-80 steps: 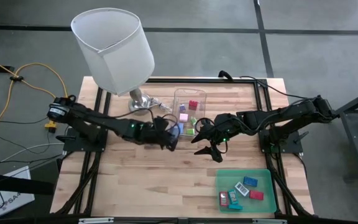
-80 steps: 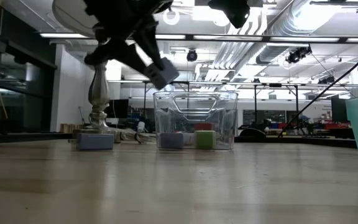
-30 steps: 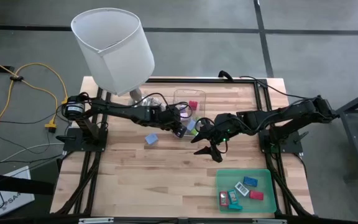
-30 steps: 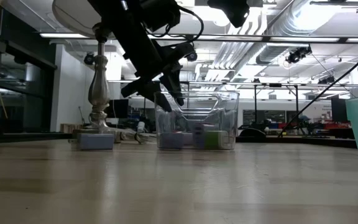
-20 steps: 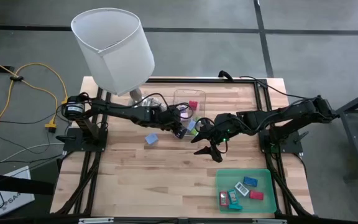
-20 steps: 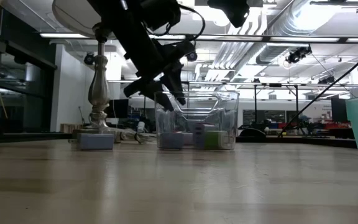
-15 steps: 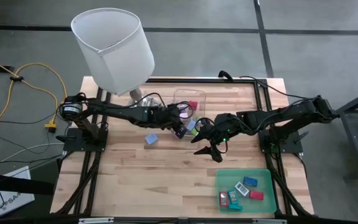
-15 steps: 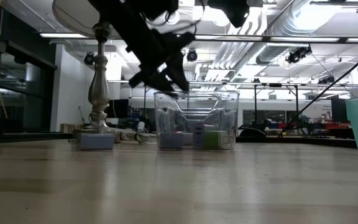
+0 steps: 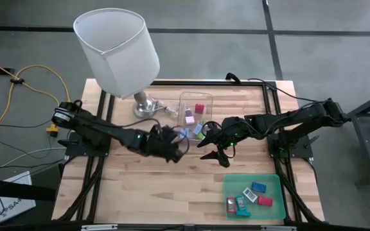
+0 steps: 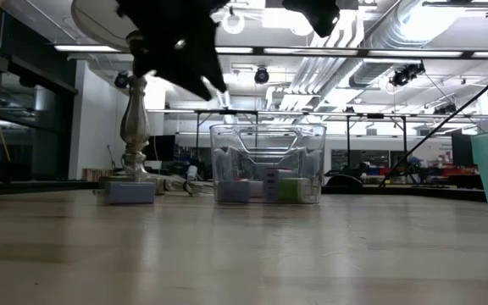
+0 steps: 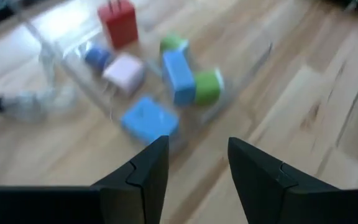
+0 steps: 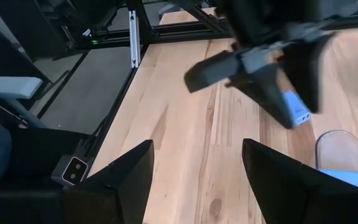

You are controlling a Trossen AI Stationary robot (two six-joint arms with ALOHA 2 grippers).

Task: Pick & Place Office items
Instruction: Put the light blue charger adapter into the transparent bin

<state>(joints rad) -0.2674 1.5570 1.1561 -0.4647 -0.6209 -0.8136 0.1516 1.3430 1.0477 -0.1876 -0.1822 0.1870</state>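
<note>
My left hand (image 11: pixel 196 149) hangs part-open, empty, near the box (image 9: pixel 196 94) — I'd centre over one blue piece (image 11: pixel 146 118), descend slowly; right hand (image 12: pixel 197 149) waits, released.

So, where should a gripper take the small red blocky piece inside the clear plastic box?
Probably from above, since the walls of the clear plastic box block the sides. Pinch the small red blocky piece across its flat faces; nothing covers it.

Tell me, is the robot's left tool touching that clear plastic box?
Apart. The low view shows the left tool above the rim of the clear box, open air between them.
</note>
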